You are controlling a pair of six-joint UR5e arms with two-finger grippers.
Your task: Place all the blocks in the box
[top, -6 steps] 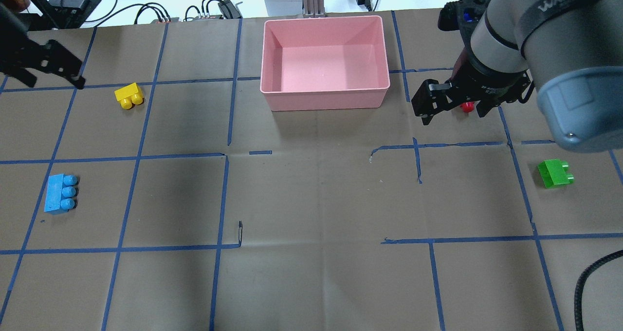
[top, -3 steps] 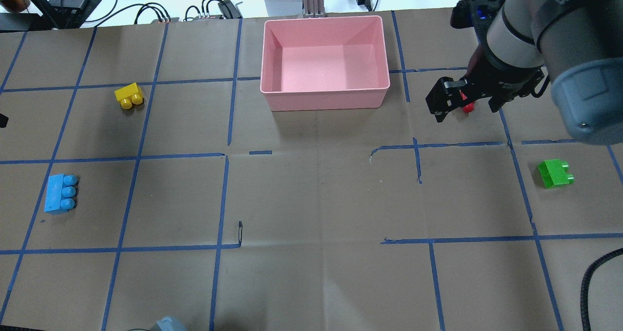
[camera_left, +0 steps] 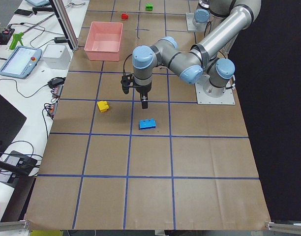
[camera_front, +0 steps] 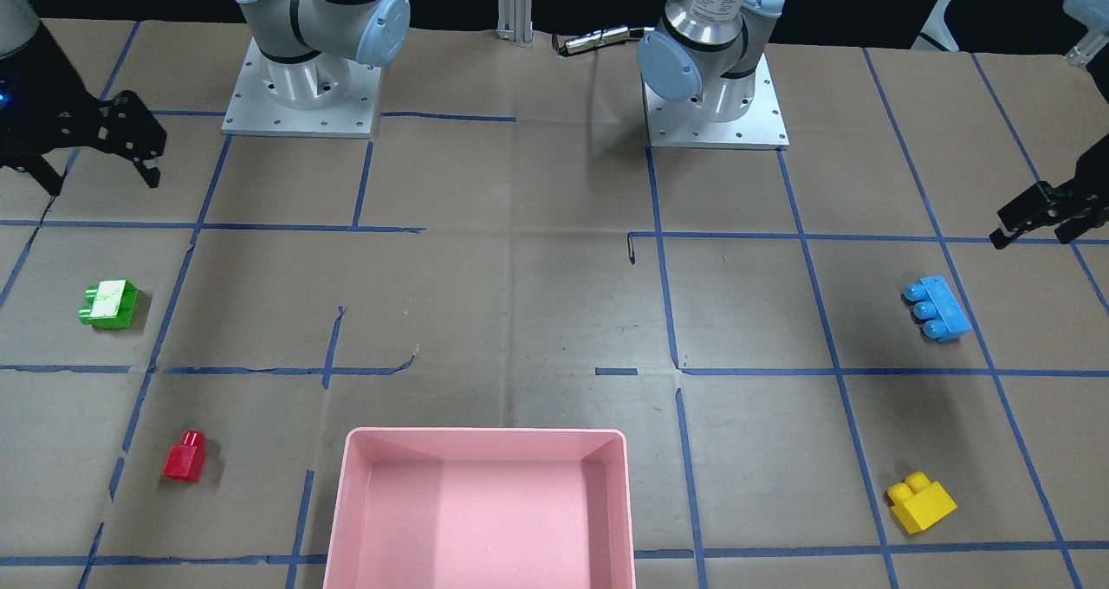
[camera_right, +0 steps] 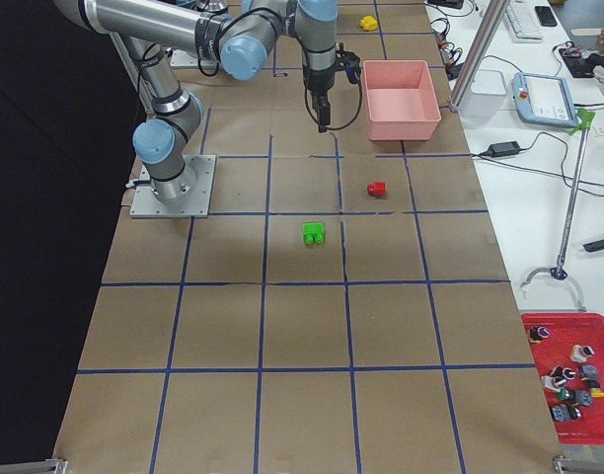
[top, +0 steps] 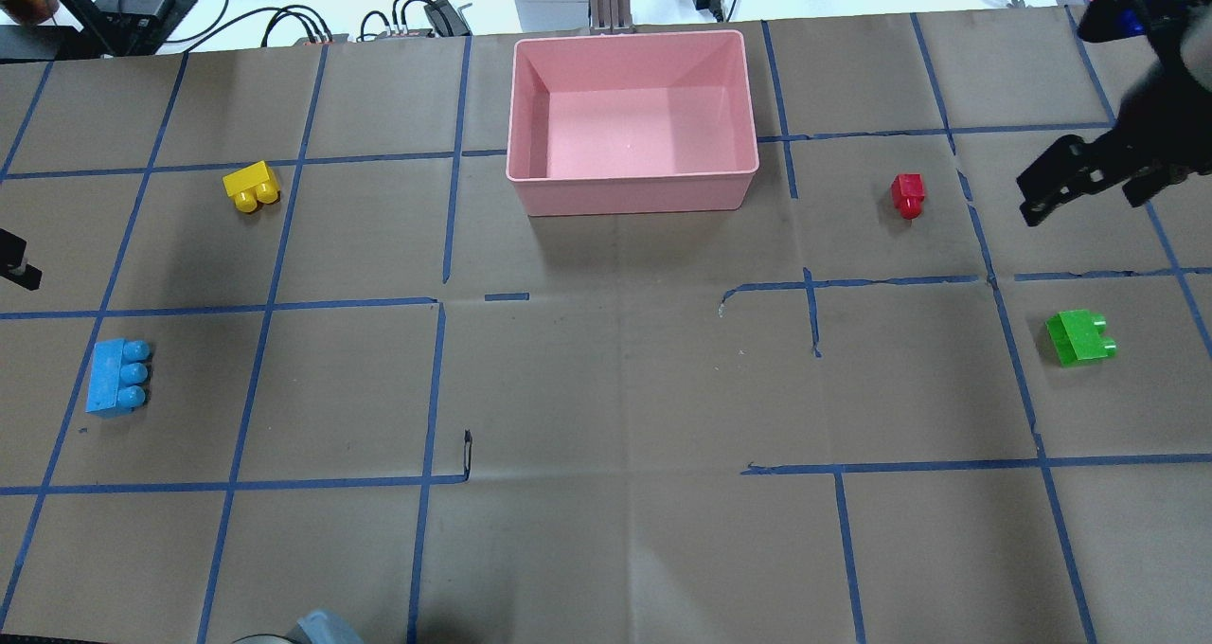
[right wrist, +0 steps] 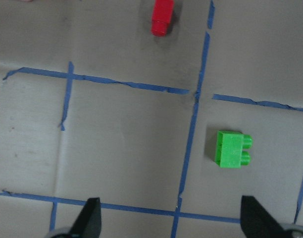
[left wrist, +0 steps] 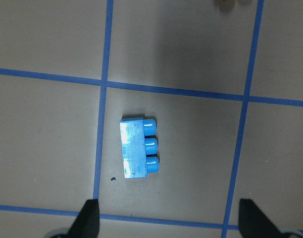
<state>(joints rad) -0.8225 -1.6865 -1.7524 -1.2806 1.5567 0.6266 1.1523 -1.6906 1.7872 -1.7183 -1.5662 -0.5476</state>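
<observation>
The pink box (top: pixel 632 189) stands empty at the table's far middle, at the near middle in the front view (camera_front: pixel 485 437). The red brick (top: pixel 907 194), the green brick (top: pixel 1080 337), the yellow brick (top: pixel 251 187) and the light-blue brick (top: pixel 117 376) all lie on the paper outside it. My right gripper (top: pixel 1089 185) is open and empty, above the table right of the red brick; its wrist view shows the green brick (right wrist: pixel 231 148) and the red brick (right wrist: pixel 162 17). My left gripper (camera_front: pixel 1035 229) is open and empty, hovering by the light-blue brick (left wrist: pixel 138 148).
Brown paper with blue tape lines (top: pixel 436 379) covers the table. Both arm bases (camera_front: pixel 303 87) stand at the robot's side. Cables and small devices (top: pixel 142 5) lie beyond the far edge.
My right gripper has moved from over the red brick toward the table's right edge, uncovering the brick. My left gripper has left the far-left corner and now shows only at the left edge.
</observation>
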